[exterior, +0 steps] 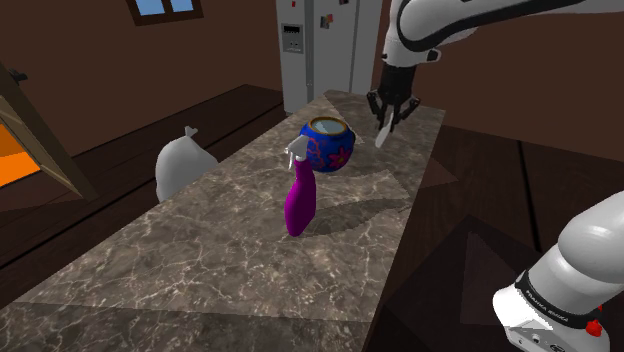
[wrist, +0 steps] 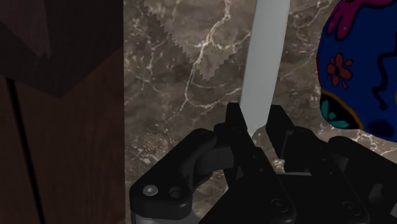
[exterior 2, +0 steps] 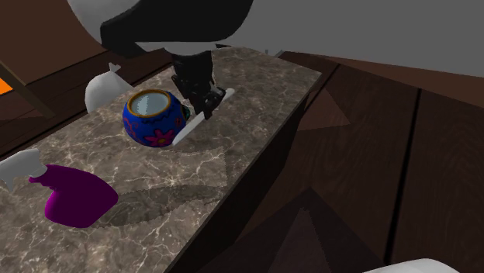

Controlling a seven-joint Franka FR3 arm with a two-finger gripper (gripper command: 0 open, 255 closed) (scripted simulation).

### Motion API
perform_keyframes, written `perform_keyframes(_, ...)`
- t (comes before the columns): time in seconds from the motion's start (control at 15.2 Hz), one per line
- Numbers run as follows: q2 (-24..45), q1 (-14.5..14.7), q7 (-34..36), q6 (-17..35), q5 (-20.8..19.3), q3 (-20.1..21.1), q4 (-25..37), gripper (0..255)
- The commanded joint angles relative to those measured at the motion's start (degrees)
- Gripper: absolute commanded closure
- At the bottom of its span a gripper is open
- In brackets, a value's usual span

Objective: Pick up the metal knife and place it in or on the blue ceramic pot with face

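Note:
My black gripper point(exterior: 392, 110) is shut on the pale grey knife point(exterior: 383, 135), which is held roughly level above the marble counter point(exterior: 230, 260). In the wrist view the long flat blade point(wrist: 264, 57) runs out from between the two fingers point(wrist: 235, 121), clasped at its handle end. The round blue pot point(exterior: 327, 143) with red and pink flower marks and a gold rim stands upright on the counter, just to the shoulder view's left of the knife. In the second exterior view the knife point(exterior 2: 194, 124) runs beside the pot point(exterior 2: 153, 116), under the gripper point(exterior 2: 203, 97). The pot's side point(wrist: 362, 63) is close beside the blade.
A purple spray bottle point(exterior: 298, 195) with a white trigger head stands on the counter nearer the camera than the pot. A white tied bag point(exterior: 183, 165) sits beyond the counter's left edge. A grey fridge point(exterior: 315, 50) stands at the counter's far end. The counter's right edge drops to dark wood floor.

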Motion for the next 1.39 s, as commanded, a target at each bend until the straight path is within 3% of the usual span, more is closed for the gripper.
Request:
perform_keyframes(0.0, -0.02, 0.0, 0.12, -1.65, -0.04, 0.0, 1.61, 255)
perform_keyframes(0.79, -0.01, -0.22, 0.24, -10.77, -0.29, -0.39, 10.74, 255)
perform_keyframes(1.32, 16.99, 2.92, 10.42, -13.9, -5.28, 5.57, 30.19, 255)
